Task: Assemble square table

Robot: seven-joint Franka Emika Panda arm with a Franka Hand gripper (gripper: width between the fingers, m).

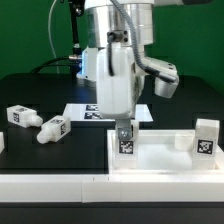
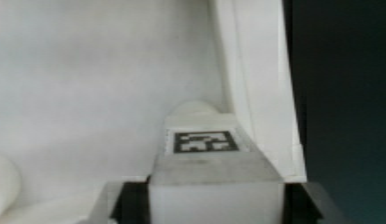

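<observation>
1. The only print to see is black-and-white square tags. One tag sits on the held leg point(image 2: 208, 140), and the wrist view shows it as a black frame around a white pattern. In the exterior view the tags are plain to see.
2. The gripper point(image 1: 125, 128) pinches the held leg. In the wrist view its fingers point(image 2: 122, 205) press on both sides of this leg.
3. The held leg stands upright at the near corner of the square slab point(image 1: 165, 160), on the exterior view's left side of it. Whether its lower end touches a socket I cannot tell.
4. The arm hides most of the marker board point(image 1: 88, 112); only its parts on both sides of the arm show.
5. The slab is cut off by the exterior view's right edge.
6. I count four legs and one slab.
7. The two loose legs point(image 1: 18, 115) point(image 1: 52, 128) lie on the black table point(image 1: 60, 150), well apart from the slab.
8. The right leg point(image 1: 207, 138) stands upright at the slab's far right part; its foot is hard to see.
</observation>
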